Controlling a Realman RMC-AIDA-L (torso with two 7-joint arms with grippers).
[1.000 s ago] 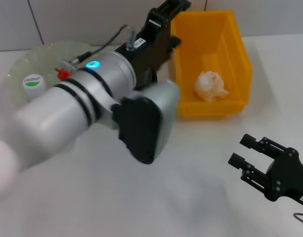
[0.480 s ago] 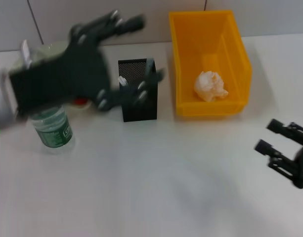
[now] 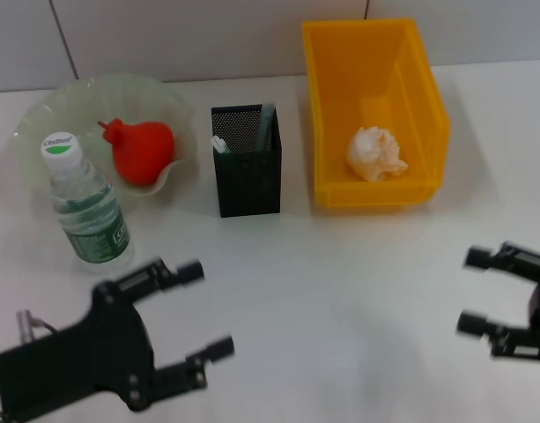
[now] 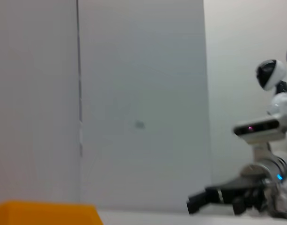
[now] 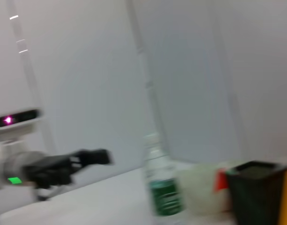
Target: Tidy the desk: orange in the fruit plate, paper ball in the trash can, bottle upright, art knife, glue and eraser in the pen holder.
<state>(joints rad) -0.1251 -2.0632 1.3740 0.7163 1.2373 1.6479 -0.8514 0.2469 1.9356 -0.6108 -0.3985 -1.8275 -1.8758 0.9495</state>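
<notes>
Both grippers hover spread and empty over the desk's near edge, left gripper [image 3: 203, 310] below the upright bottle [image 3: 87, 205], right gripper [image 3: 477, 291] opposite; orange [image 3: 141, 150] sits in the fruit plate [image 3: 40, 119]; paper ball [image 3: 376, 152] lies in the trash can [image 3: 425, 84]; glue [image 3: 220, 144] and grey art knife [image 3: 264, 126] stand in the pen holder [image 3: 248, 181]; bare desk [image 3: 340, 291] between.

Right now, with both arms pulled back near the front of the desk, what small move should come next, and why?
Probably none beyond parking: keep the left gripper and right gripper open and clear. The orange lies in the fruit plate, the paper ball in the trash can, the bottle stands upright, and stick tips show in the pen holder; the eraser isn't visible.
</notes>
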